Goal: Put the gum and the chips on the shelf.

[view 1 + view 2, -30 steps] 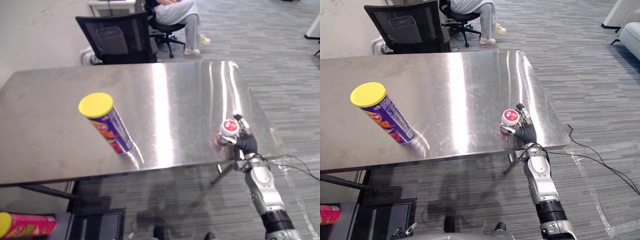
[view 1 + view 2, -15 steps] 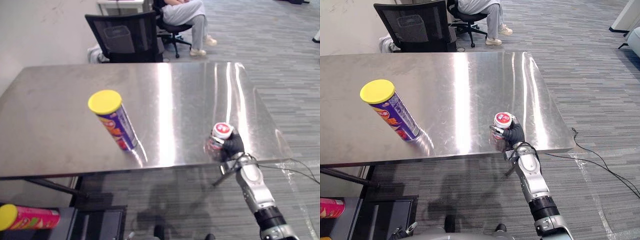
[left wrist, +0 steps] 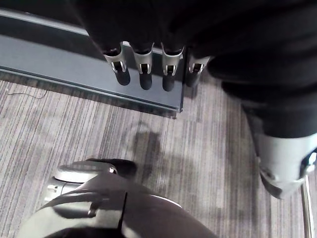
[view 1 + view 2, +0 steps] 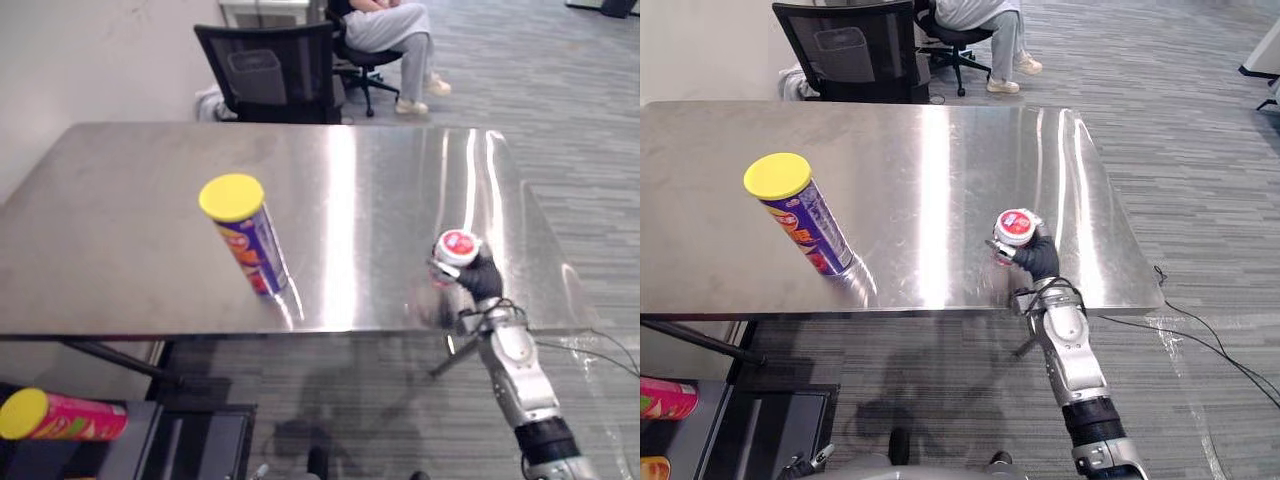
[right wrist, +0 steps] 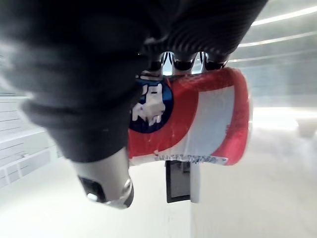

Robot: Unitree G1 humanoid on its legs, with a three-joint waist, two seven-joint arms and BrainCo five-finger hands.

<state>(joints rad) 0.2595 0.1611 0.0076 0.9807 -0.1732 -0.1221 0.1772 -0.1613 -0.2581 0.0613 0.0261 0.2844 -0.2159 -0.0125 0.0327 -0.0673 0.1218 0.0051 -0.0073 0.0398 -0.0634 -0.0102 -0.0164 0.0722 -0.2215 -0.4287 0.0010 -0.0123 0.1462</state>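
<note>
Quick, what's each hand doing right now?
Left hand: open, holding nothing.
Right hand: closed around the gum.

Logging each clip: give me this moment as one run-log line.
right hand shut on gum tub near table front edge | chips can standing on table | left hand open, idle

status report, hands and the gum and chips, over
Right robot hand shut on gum tub at near edge of table. Left robot hand open, idle over floor. Chips can standing on table, untouched. Nothing in the way.
</note>
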